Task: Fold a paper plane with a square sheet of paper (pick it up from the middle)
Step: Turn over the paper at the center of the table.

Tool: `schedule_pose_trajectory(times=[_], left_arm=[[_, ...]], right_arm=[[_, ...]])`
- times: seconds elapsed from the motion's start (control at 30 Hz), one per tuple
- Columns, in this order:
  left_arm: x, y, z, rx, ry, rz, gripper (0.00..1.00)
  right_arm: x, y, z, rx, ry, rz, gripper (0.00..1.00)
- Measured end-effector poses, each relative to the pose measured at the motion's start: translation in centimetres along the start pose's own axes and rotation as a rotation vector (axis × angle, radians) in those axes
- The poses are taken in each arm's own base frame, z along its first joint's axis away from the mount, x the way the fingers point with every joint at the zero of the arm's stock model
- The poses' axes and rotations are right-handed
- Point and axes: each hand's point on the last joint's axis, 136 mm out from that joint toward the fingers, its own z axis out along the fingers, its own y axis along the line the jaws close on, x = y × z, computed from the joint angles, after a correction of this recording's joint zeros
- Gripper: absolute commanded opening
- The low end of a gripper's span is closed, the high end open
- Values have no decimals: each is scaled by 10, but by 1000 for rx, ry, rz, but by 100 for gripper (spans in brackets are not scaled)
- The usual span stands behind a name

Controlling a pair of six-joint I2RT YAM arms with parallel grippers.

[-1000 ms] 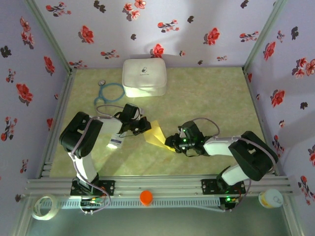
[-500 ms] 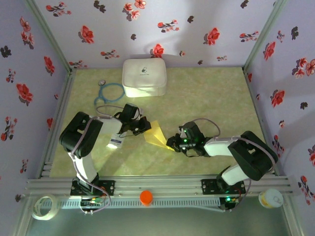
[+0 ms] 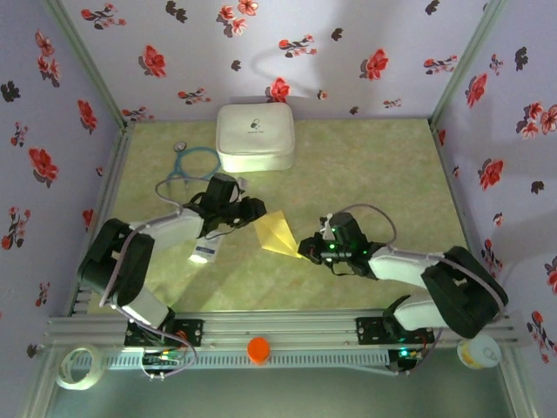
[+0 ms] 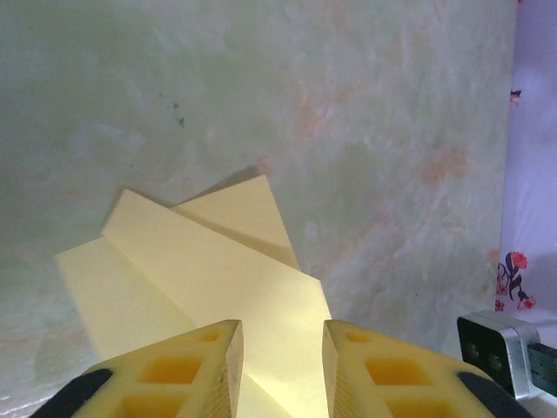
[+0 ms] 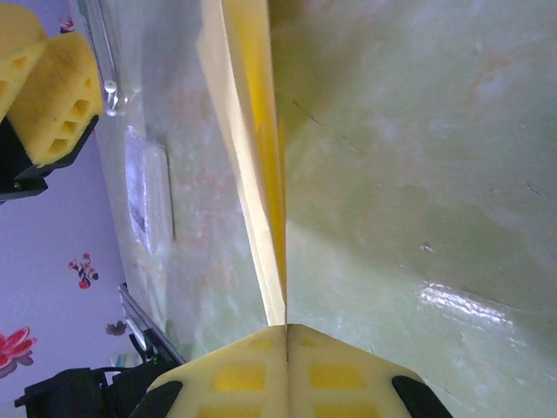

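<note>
**Paper part-folded, pinched at its tip**

Paper [image 3: 278, 232]: yellow, held up off the table [image 3: 374, 174] near the middle, a shade toward 6 o'clock. From above you see a kite-like shape with its narrow tip pointing to 4 o'clock. The left wrist view shows layered flaps, one folded across another. A shadow lies under the far flap's edge.

Right gripper [image 3: 306, 250]: at the paper's 4 o'clock tip. In your right wrist view the two yellow fingers are pressed together. The paper's folded edge runs straight into the seam between them, so this gripper is pinching the paper. From there the paper shows nearly edge-on as a narrow band running away from the fingers.

Left gripper [image 3: 251, 212]: at the paper's 10 o'clock side. In your left wrist view the jaws stand spread, with a clear gap. The paper shows through that gap and beyond the fingertips. You cannot tell from either view whether the pads touch the sheet.

Surroundings:
- The white case [image 3: 254, 137] is at 12 o'clock from the paper, well apart, near the far wall.
- A stethoscope [image 3: 193, 164] lies at 10 o'clock, just beside the case.
- A small white packet [image 3: 203, 252] lies flat at 8 o'clock from the paper, near the left arm and apart from the sheet.
</note>
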Motion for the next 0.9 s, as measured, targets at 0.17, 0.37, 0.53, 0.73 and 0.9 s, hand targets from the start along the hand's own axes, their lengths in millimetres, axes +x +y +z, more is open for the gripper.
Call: schedule_pose_trajectory(times=[0.17, 0.37, 0.53, 0.73, 0.9], left_arm=[[-9, -9, -12, 3, -54, 24, 29], [-15, -15, -21, 5, -94, 59, 27], [-18, -17, -26, -1, -113, 88, 25], [-25, -27, -40, 10, -165, 126, 23], [-30, -34, -53, 10, -220, 160, 21]], right_arm=[[-12, 7, -15, 38, -54, -80, 6], [-25, 19, -27, 84, -104, -187, 6], [-30, 20, -32, 124, -121, -234, 6], [-34, 15, -37, 186, -129, -270, 6], [-38, 13, -46, 253, -136, -307, 6]])
